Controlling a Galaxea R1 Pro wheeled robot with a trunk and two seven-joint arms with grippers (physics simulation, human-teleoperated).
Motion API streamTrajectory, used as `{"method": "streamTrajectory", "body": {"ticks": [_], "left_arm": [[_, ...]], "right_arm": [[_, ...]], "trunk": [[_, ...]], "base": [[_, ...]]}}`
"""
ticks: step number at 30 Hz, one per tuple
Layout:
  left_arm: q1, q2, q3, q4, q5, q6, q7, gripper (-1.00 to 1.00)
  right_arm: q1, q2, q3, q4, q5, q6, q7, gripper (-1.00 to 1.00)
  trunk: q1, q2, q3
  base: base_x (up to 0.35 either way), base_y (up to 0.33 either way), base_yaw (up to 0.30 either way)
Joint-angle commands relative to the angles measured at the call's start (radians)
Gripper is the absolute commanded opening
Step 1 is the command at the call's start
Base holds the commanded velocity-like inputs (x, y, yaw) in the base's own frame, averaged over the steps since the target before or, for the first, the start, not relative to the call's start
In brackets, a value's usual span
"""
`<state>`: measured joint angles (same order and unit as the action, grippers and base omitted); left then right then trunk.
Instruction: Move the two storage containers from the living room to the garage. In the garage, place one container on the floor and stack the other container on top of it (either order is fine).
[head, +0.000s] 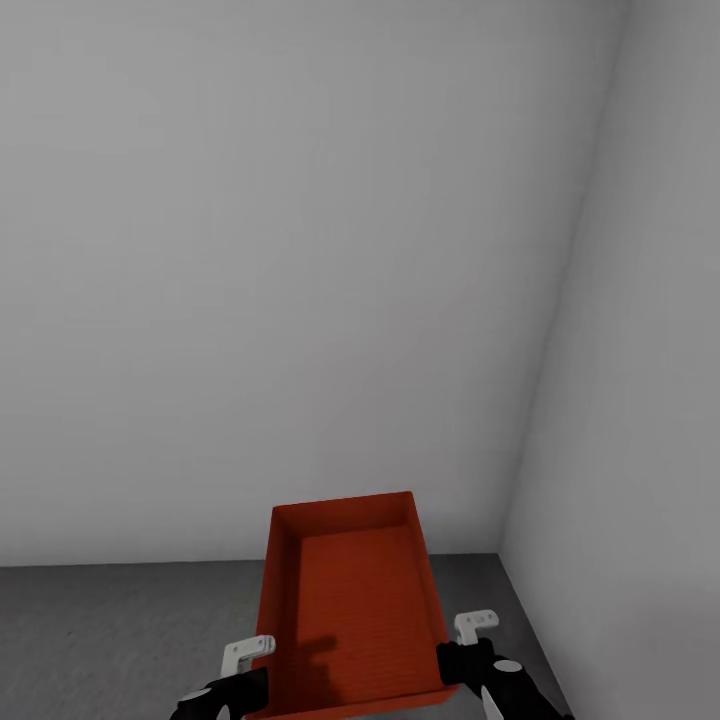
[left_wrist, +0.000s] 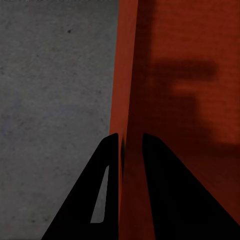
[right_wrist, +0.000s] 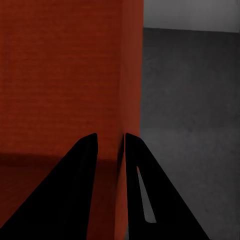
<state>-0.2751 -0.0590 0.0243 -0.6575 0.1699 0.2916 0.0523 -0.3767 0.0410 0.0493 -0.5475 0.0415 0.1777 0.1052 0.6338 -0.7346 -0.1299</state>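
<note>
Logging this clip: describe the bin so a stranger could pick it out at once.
Start at the corner where the two pale grey walls meet above the dark grey floor. In front of it, the bin is held between the left gripper and right gripper: orange-red, rectangular, open-topped, the sole colored thing.

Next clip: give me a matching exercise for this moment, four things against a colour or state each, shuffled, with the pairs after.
Things:
1. storage container
2. floor
3. wall
4. left end effector

Colour or state:
A. pale grey, plain
B. closed on the container's side wall
C. orange-red, open-topped, nothing inside
D. dark grey, speckled

Pairs: 1-C, 2-D, 3-A, 4-B

The right end effector clamps the opposite side wall in the same way, one finger inside the container and one outside.
</note>
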Motion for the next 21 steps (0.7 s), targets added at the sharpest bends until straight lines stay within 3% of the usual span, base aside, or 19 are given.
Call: {"method": "streamTrajectory", "body": {"ticks": [1,21], "left_arm": [[0.001,0.018,0.000,-0.004,-0.050,-0.069,0.029,-1.00],[0.001,0.019,0.000,-0.004,-0.050,-0.069,0.029,-1.00]], "right_arm": [[-0.001,0.000,-0.003,0.000,-0.049,0.007,0.035,-1.00],[-0.002,-0.001,-0.003,0.000,-0.049,0.008,0.036,-1.00]], "trunk": [[0.000,-0.001,-0.002],[0.000,-0.001,-0.002]], "base": [[0.000,0.000,0.000],[0.000,0.000,0.000]]}}
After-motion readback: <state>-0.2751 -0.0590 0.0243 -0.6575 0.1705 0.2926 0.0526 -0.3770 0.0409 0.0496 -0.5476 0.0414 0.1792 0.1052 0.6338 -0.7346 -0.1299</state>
